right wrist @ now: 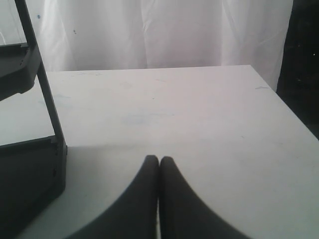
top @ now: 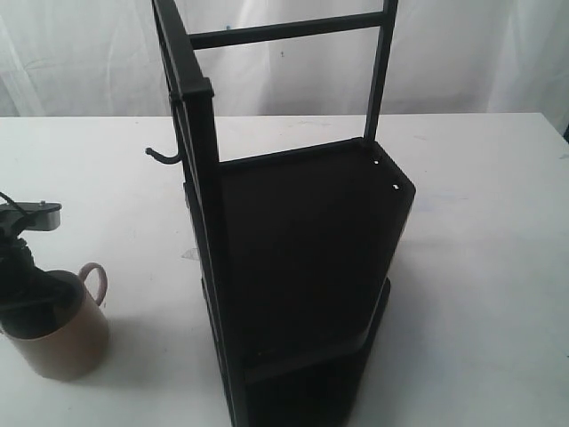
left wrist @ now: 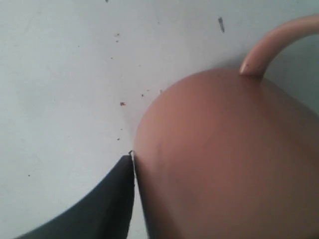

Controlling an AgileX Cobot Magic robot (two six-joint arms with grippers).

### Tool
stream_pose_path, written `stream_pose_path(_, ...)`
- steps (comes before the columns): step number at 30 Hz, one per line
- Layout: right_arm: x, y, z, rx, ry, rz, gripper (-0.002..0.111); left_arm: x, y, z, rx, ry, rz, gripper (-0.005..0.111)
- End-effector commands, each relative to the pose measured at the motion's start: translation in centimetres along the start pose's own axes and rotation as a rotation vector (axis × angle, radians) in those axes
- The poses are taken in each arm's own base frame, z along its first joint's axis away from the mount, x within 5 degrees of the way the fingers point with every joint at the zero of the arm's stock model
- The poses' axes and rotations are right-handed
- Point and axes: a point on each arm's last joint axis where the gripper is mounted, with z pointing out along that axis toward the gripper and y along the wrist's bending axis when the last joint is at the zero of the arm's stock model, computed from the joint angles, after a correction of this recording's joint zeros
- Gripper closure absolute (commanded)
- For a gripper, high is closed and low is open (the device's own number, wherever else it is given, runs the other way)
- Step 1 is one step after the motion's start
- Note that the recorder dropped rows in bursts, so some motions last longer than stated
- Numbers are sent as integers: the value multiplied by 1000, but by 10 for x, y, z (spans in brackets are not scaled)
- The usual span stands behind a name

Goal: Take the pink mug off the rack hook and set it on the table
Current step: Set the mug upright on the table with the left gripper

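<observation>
Mug [top: 64, 345] on table [top: 480, 222], left tool [top: 27, 298] open at it

One pink mug [top: 62, 334] sits at the lower left of the exterior frame. One rack [top: 204, 205] fills the centre, with two dark shelves [top: 311, 231], one crossbar [top: 284, 31] at the top and one hook [top: 164, 157] at upper left. There is one white surface [top: 480, 267]. Two hands show: left hand [top: 31, 302], right hand [right wrist: 159, 162].
</observation>
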Motion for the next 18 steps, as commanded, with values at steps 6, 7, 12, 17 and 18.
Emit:
stream_pose_path(6,0,0,0,3,-11,-2,108,3,-2,-4,15,18,-12,40)
stream_pose_path(7,0,0,0,3,-11,-2,108,3,-3,-6,12,6,-11,40)
stream_pose_path(12,0,0,0,3,-11,-2,108,5,-6,-21,0,-53,0,40)
stream_pose_path(17,0,0,0,3,-11,-2,108,10,-10,-38,-7,-107,11,40)
stream_pose_path(18,0,0,0,3,-11,-2,108,11,-11,-41,-9,-117,13,40)
